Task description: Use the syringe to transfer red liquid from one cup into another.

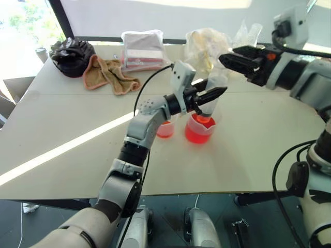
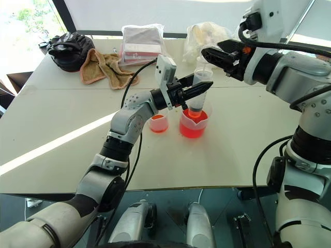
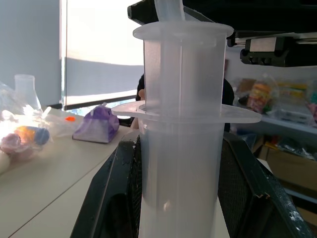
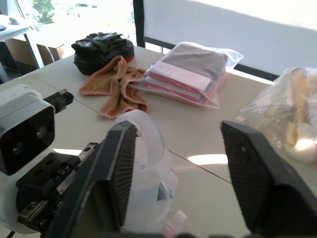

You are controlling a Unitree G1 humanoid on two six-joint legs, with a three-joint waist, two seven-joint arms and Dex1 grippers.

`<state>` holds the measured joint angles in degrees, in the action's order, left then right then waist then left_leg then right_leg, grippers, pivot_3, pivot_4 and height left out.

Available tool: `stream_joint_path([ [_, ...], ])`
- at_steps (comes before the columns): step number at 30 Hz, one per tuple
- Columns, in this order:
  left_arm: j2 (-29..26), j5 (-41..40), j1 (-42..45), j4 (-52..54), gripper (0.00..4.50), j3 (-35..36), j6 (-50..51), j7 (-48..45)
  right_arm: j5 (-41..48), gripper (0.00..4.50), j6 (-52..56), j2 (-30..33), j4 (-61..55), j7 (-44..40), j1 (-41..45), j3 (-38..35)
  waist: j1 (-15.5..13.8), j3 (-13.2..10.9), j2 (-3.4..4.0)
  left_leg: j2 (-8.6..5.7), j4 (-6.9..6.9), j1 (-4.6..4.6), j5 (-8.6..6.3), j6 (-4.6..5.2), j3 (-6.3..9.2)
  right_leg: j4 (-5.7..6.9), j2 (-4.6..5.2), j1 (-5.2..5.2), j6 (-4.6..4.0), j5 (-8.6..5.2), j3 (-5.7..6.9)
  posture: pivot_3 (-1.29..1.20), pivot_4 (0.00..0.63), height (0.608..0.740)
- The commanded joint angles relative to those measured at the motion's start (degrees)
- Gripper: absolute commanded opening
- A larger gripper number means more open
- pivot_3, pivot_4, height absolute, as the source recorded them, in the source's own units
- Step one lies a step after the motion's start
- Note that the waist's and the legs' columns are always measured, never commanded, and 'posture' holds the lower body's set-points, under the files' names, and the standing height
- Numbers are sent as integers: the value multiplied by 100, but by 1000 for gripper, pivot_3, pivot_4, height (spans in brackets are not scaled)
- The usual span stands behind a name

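The syringe (image 2: 199, 88) stands upright with its lower end inside the larger cup (image 1: 199, 129), which holds red liquid (image 1: 198, 135). My left gripper (image 2: 194, 91) is shut on the syringe's clear barrel (image 3: 181, 148), with a black finger (image 3: 111, 198) on each side. The plunger's top disc (image 4: 148, 173) sticks up above the barrel. My right gripper (image 4: 178, 129) is open, its fingers wide apart near that disc and not touching it; it also hovers at the syringe's upper right (image 1: 232, 59). The smaller cup (image 1: 165, 129), with a little red liquid in it, stands just left of the larger one.
At the table's far side lie a black bag (image 1: 72, 56), a tan towel (image 1: 108, 75), a clear pouch of folded items (image 1: 142, 49) and a crinkled plastic bag (image 1: 207, 46). The table's front edge (image 1: 196, 191) runs well in front of the cups.
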<state>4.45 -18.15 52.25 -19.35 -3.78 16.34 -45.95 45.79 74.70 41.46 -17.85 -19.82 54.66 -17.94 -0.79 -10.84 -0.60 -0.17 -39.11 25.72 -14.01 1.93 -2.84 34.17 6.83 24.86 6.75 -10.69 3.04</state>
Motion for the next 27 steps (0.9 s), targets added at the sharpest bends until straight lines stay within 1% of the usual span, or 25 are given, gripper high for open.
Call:
stream_joint_path([
  [1,97,5,208,79,1458,-194,-45,-17,180,3700,-69,178,-172,-219,76,-155,1,0,0,0,0,0,0,0,0,0,0,0,0,0,0,0,150,740],
  [7,74,-6,294,-2,1458,-129,-105,33,278,3700,-151,741,-76,-763,-131,-296,-7,0,0,0,0,3,-1,2,1,-5,0,0,0,-1,1,0,150,740],
  [11,65,-23,332,-40,1458,-121,-139,68,471,3700,-195,981,14,-1058,-189,-498,1,-1,1,0,0,3,-3,4,0,-6,1,1,-1,-1,0,0,150,740],
  [16,38,-50,413,-120,1458,-57,-189,101,774,3700,-120,944,142,-1021,-9,-730,0,-1,1,1,1,3,-3,4,-1,-7,1,1,-1,-1,0,0,150,740],
  [20,-11,-144,554,-54,1458,50,-152,152,1041,3700,-88,829,296,-809,63,-972,-10,-1,1,1,1,4,-3,4,0,-7,1,3,-1,-1,0,0,150,740],
  [23,-99,-353,701,141,1458,245,49,212,1130,3700,-101,716,359,-608,11,-1058,-2,-1,1,1,1,8,-3,4,0,-9,1,4,-1,-1,0,0,150,740],
  [27,-265,-780,906,338,1458,643,457,439,1129,3700,-175,634,346,-474,-108,-987,0,-1,1,1,1,10,-3,4,0,-6,1,6,-1,-1,0,0,150,740],
])
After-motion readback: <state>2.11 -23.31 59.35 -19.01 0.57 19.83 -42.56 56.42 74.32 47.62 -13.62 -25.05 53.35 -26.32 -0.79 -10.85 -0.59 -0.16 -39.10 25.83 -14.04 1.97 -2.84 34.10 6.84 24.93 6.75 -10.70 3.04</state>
